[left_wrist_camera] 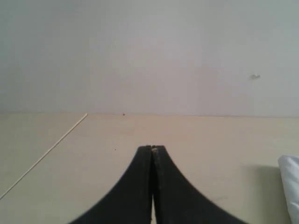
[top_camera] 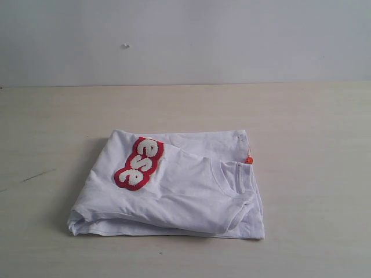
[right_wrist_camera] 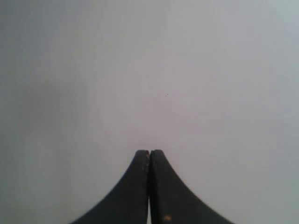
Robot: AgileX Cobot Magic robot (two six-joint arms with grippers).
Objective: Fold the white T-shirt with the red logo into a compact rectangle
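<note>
The white T-shirt (top_camera: 174, 191) lies folded into a rough rectangle in the middle of the table. Its red logo (top_camera: 139, 163) shows on top at the left, partly tucked under a fold. The ribbed collar (top_camera: 237, 176) and an orange neck tag (top_camera: 249, 159) sit at the right. Neither arm appears in the exterior view. In the left wrist view my left gripper (left_wrist_camera: 153, 147) is shut with nothing in it, above bare table, and a corner of the T-shirt (left_wrist_camera: 290, 186) shows at the frame's edge. My right gripper (right_wrist_camera: 149, 151) is shut and empty, facing a plain wall.
The tan table (top_camera: 313, 127) runs back to a pale wall (top_camera: 185, 40). A thin dark scratch (top_camera: 29, 178) marks the table left of the shirt. A pale line (left_wrist_camera: 46, 154) crosses the table in the left wrist view.
</note>
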